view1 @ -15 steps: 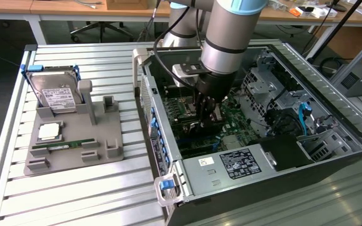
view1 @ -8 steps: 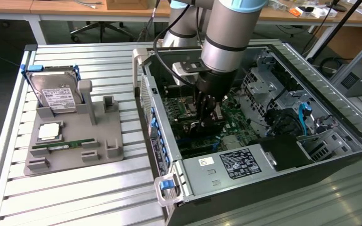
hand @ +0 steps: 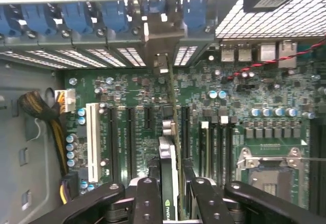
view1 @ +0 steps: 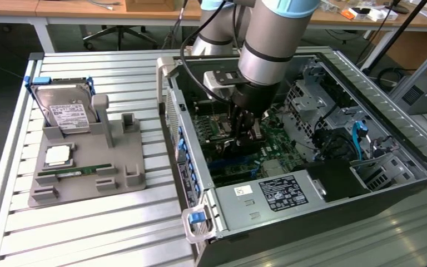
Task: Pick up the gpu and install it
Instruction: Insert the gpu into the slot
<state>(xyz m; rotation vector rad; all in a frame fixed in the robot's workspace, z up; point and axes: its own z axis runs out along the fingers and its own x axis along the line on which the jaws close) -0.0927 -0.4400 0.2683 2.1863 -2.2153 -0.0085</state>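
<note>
My gripper [hand: 172,196] is shut on the gpu [hand: 169,178], a thin dark card seen edge-on between the black fingers [hand: 147,198]. The card stands upright over the green motherboard [hand: 132,81], in line with the black expansion slots. Its silver end bracket [hand: 162,48] reaches the row of rear slot openings with blue clips. In the exterior view the gripper [view1: 244,133] is low inside the open computer case [view1: 391,139], just above the board, with the gpu [view1: 249,138] dark between the fingers. Whether the card's edge sits in a slot is hidden.
A white slot [hand: 93,142], memory slots [hand: 214,147] and the CPU socket [hand: 270,170] flank the card. Yellow-black cables [hand: 48,117] lie at the case wall. Outside, a grey holder [view1: 87,178] carries a hard drive [view1: 65,114], a processor [view1: 58,156] and a green memory stick [view1: 76,171].
</note>
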